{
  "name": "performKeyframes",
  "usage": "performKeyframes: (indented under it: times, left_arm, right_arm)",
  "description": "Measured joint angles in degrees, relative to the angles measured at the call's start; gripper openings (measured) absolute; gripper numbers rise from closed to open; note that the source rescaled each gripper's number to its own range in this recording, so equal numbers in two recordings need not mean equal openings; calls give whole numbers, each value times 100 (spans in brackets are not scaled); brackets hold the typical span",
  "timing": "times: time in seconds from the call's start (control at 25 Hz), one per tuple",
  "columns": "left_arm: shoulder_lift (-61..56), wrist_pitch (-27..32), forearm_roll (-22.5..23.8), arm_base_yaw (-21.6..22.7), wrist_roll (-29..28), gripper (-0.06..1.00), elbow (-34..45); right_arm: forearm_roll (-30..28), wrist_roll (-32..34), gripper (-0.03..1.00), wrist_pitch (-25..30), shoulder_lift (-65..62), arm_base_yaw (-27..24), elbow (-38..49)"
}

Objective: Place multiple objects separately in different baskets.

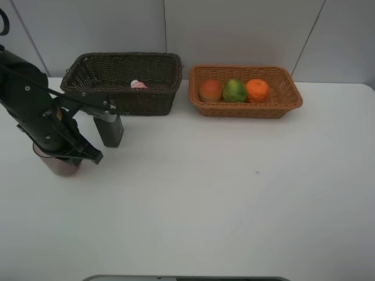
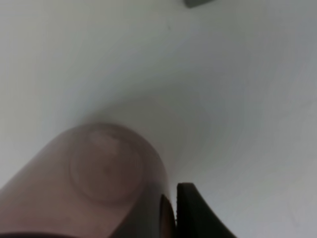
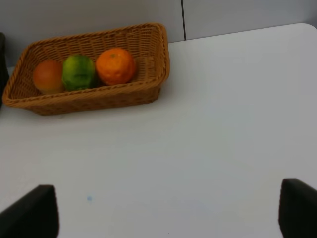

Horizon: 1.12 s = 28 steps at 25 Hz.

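Observation:
The translucent purple-brown cup [image 1: 58, 165] stands on the white table at the far left. My left gripper [image 1: 63, 153] is down over it and closed on its wall. In the left wrist view the cup [image 2: 94, 173] fills the lower left, with one dark finger [image 2: 197, 214] pressed against its side. The dark green bottle [image 1: 110, 130] stands upright in front of the dark brown basket [image 1: 94, 79], which holds the pink bottle [image 1: 139, 85]. The light basket [image 1: 290, 93] holds the red-orange fruit [image 1: 210, 90], green fruit [image 1: 234, 90] and orange [image 1: 257, 90]. My right gripper [image 3: 168, 210] is open and empty above bare table.
The two baskets stand side by side along the back of the table [image 1: 234, 193], against a grey wall. The right wrist view shows the light basket [image 3: 148, 91] with its three fruits far from the right gripper. The right arm is out of the exterior view.

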Motion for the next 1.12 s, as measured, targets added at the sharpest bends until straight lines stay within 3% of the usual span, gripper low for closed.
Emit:
performKeyframes:
  times: [0.44, 0.88, 1.12]
  left_arm:
    - [-822, 766, -116, 0, -17, 0, -124]
    - [-1566, 2253, -165, 6, -274, 0, -1506]
    - [-1573, 2385, -66, 38, -920, 0, -2317]
  right_arm:
    - [0, 0, 96, 0, 0, 0, 0]
    - [0, 0, 96, 0, 0, 0, 0]
    - [0, 0, 96, 0, 0, 0, 0]
